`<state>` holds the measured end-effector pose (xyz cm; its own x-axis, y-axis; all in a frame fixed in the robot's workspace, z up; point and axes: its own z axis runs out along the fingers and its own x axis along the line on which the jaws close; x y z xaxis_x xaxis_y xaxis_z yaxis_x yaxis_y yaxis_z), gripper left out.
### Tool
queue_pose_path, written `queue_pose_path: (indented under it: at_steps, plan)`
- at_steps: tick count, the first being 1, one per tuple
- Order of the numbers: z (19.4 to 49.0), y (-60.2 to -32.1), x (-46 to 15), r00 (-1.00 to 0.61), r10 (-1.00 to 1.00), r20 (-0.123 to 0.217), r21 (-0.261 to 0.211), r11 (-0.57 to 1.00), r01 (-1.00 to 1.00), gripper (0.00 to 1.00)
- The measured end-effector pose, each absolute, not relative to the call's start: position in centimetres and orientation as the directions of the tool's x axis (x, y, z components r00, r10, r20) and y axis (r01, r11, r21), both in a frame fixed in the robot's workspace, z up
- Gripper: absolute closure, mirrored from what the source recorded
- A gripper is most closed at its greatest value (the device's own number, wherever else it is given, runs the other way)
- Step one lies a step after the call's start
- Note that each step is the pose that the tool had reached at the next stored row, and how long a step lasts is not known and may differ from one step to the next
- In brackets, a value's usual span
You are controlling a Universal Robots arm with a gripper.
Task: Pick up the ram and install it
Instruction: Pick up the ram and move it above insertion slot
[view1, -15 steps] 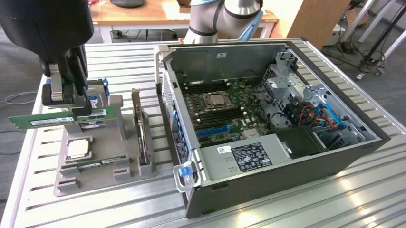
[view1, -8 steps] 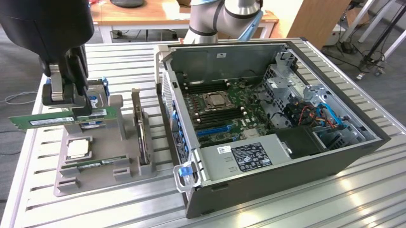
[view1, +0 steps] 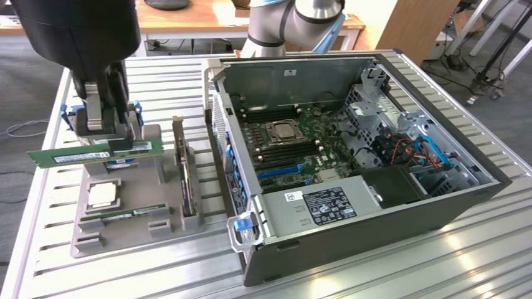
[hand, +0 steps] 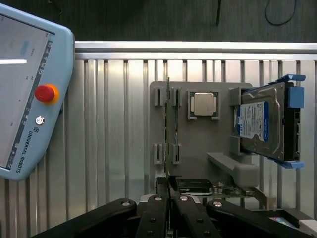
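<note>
One ram stick (view1: 83, 156) is pinched between the pressed-together fingers of the tool (view1: 106, 138). It hangs level high above the grey fixture (view1: 133, 233) at the exterior view's left of the table (view1: 465, 261), well apart from the open PC case (view1: 275, 261). Risk: the grip is on thin edges (looks slightly off-centre), so the stick could tilt or slip, then clip the case wall or miss its motherboard (view1: 320, 159) slot.

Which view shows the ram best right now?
Exterior view. The ram is gripped in the claw above the parts tray, with its full length and white sticker facing the camera. The wrist view sees it nearly edge-on, so it catches just a green sliver of the ram by the claw's linkage.
</note>
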<state>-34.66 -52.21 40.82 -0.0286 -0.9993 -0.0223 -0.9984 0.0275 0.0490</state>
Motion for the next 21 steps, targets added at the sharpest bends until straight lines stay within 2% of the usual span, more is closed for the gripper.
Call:
queue_pose_path:
  at_steps: [21]
  plan:
    - [40.8, -52.2, -27.6, -0.029, -0.999, -0.022, 0.049, 0.027, -0.998, 0.88]
